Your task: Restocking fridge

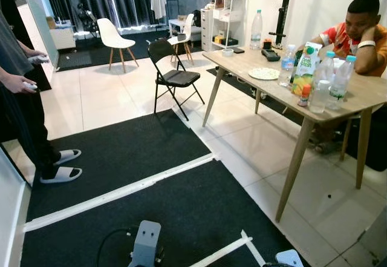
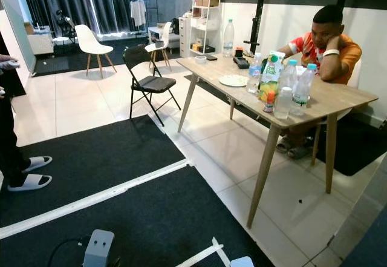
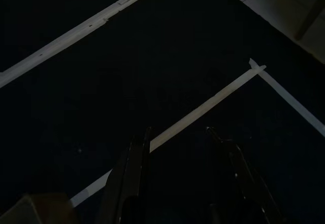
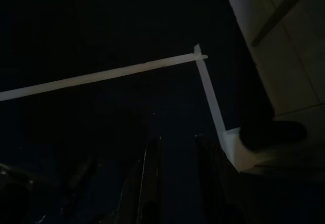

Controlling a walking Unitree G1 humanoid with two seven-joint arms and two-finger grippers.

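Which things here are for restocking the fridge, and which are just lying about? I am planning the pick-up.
For the job: juice carton, capped water bottles, small red-capped bottle.

Lying about: white plate, black folding chair, tape roll, tall bottle.

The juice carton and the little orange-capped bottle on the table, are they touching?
Cannot tell. In the right eye view the small bottle stands in front of the juice carton and overlaps it, hiding any gap.

No text, number or brand can be read. The juice carton [image 2: 270, 72] on the table [image 2: 338, 100] bears printing and the bottles [image 2: 300, 84] beside it carry labels, but all are too small and blurred to make out.
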